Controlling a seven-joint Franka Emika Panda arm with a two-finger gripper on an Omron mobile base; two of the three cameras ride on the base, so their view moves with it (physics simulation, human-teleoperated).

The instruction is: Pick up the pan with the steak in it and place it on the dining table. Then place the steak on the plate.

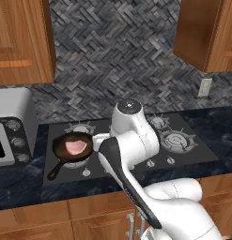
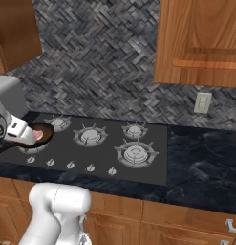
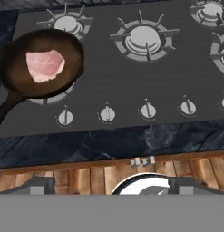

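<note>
Your gripper is hanging wide and holding nothing above the wooden cabinet front and marbled black tabletop. Beyond it, you're seeing the round black pan sitting on the stove's front-left burner, the flat pink steak lying inside.

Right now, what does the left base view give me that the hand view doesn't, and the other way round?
Left base view alone: the microwave left of the cooktop, the wall outlet, and the upper cabinets.

Hand view alone: the full row of knobs unobstructed.

Both: the pan with the steak on the front-left burner, handle pointing toward the counter's front edge, and nothing touching it.
</note>
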